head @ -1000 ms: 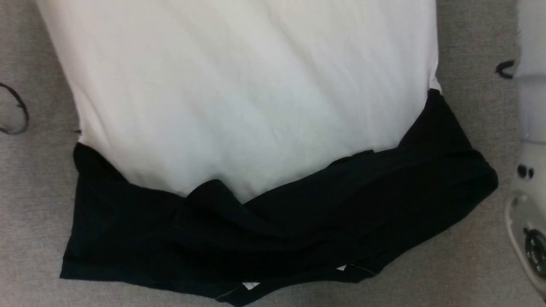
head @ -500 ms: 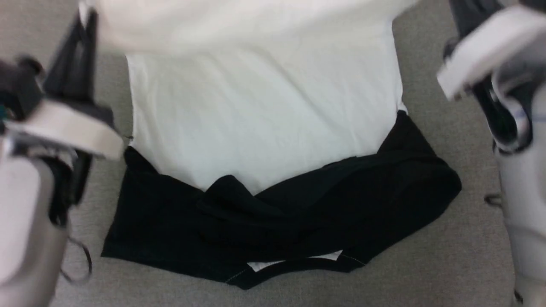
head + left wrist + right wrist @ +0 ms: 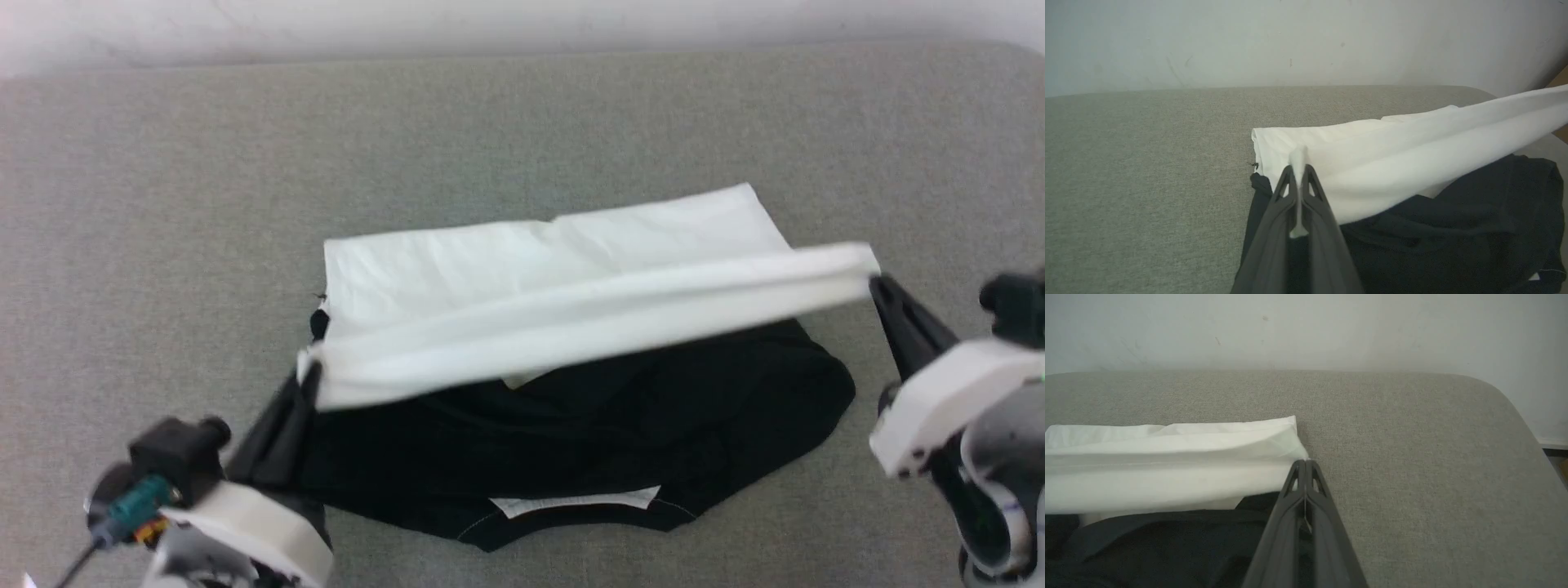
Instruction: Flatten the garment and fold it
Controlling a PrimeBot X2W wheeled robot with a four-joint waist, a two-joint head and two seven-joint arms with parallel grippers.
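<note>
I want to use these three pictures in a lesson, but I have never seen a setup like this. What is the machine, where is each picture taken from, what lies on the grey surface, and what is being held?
This is a two-armed robot folding a shirt. The wide picture comes from a camera on its head, looking down. The other two come from cameras on its wrists, each looking along that arm's two dark fingers.

On the grey padded surface lies the garment, a shirt with a white body and black sleeves.

The left gripper and the right gripper are both shut on the white hem, one at each corner. In the left wrist picture, cloth shows pinched between the fingers. The hem is lifted and stretched between them above the black part, nearer the collar.
</note>
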